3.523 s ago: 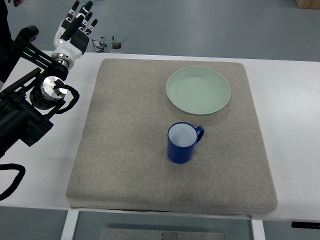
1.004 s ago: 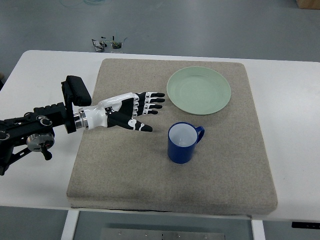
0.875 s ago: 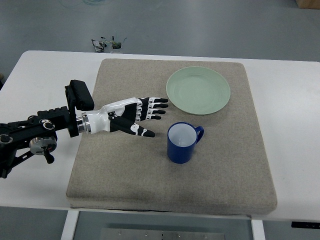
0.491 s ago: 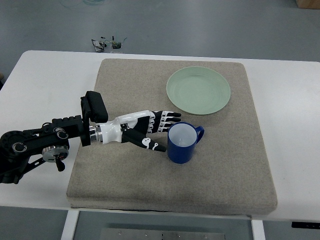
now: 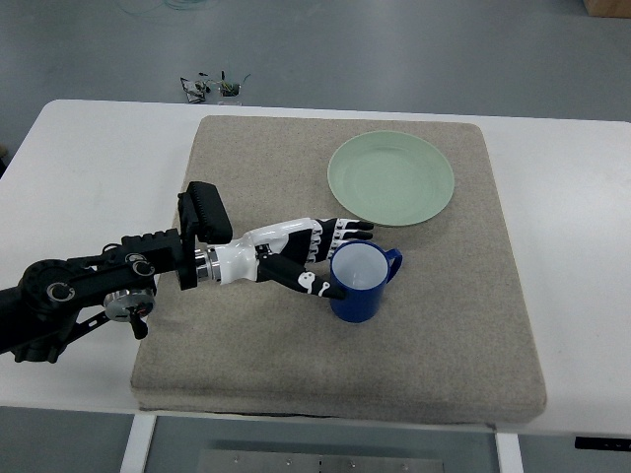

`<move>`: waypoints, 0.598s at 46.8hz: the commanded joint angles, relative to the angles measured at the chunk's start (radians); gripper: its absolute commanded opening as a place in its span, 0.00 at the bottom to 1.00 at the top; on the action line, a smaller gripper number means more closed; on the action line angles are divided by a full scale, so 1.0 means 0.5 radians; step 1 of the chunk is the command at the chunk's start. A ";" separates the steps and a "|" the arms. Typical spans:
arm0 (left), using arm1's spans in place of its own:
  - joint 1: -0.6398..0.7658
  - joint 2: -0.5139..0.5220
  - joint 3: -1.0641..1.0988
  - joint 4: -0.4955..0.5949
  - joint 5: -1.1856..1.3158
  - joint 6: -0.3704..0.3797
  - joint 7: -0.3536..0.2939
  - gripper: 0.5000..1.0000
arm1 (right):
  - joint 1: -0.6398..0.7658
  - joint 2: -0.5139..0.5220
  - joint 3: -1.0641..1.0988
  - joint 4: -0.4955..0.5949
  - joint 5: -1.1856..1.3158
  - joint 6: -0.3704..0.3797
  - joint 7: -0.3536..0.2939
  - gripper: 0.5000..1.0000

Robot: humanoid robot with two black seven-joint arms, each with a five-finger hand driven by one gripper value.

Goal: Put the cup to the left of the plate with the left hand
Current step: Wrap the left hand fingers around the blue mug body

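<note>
A blue cup (image 5: 363, 281) with a white inside stands upright on the grey mat (image 5: 246, 325), its handle pointing right and away. A pale green plate (image 5: 391, 178) lies on the mat beyond the cup, toward the far right. My left hand (image 5: 317, 258) reaches in from the left. Its fingers are spread around the cup's left side, the upper fingers (image 5: 347, 233) by the rim and the thumb (image 5: 317, 287) against the cup's lower left wall. The hand has not closed on the cup. The right hand is out of view.
The mat lies on a white table (image 5: 89, 168). A small dark object (image 5: 212, 88) sits at the table's far edge. The black left forearm (image 5: 99, 286) lies over the mat's left edge.
My left hand came down from the far left corner and moved right across the mat until its fingers reached the cup's left side. The cup and plate have not moved.
</note>
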 commanded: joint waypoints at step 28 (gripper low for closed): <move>-0.001 -0.106 0.034 0.008 0.009 -0.019 0.012 0.99 | 0.000 0.000 0.000 0.000 0.000 -0.001 0.000 0.87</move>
